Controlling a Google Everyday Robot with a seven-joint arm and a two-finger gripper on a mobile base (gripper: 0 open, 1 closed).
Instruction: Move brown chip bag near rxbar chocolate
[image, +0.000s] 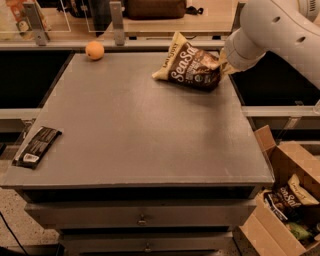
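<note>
The gripper (223, 64) holds the brown chip bag (192, 67) by one end; the rxbar chocolate (37, 146) lies well apart from it, across the table (150, 135).

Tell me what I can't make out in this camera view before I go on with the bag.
1. Gripper, at the brown chip bag's right end: mostly covered by the white arm, so its contact with the bag is hidden.
2. Rxbar chocolate, front-left table edge: lettering too small to read.
3. Cardboard box, lower right: cut off by the frame edge.
</note>
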